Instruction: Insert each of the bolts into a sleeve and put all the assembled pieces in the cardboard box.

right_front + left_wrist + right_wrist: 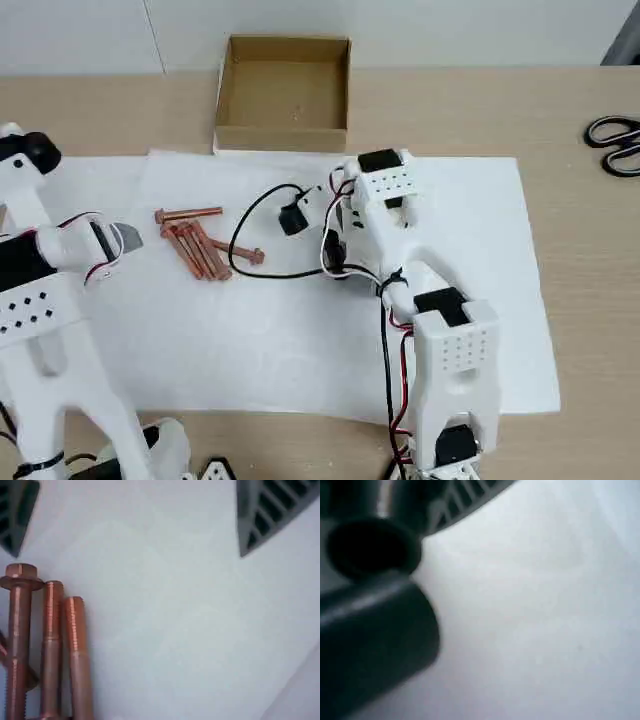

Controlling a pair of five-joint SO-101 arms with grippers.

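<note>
Basically still at square one, going by how things lie. The cardboard box [285, 92] sits past the bolts [203, 245], toward the far edge of the tabletop [560, 110], and there's nothing in it. The bolts are a loose copper pile on the white sheet [300, 340], a handful bunched together with a couple lying off at angles. None of them looks to have a sleeve on it.

The left pincer [120, 238] sits just beside the pile, on the side away from the other arm. In its wrist view it's spread wide with nothing between the fingers [270, 515], only bare sheet, and three bolt shanks lie just off to one side.

The right pincer [306, 207] is on the opposite side of the pile, right at a black sleeve [293, 218]. Its wrist view shows that sleeve's open bore close up, with a second dark tube [375, 645] touching it. Can't tell whether that pincer is actually clamped on the sleeve or just sitting next to it.

So my read is that every bolt still needs sleeving and everything still has to go into the box. Scissors [615, 145] lie well away from the pile, out of play.
</note>
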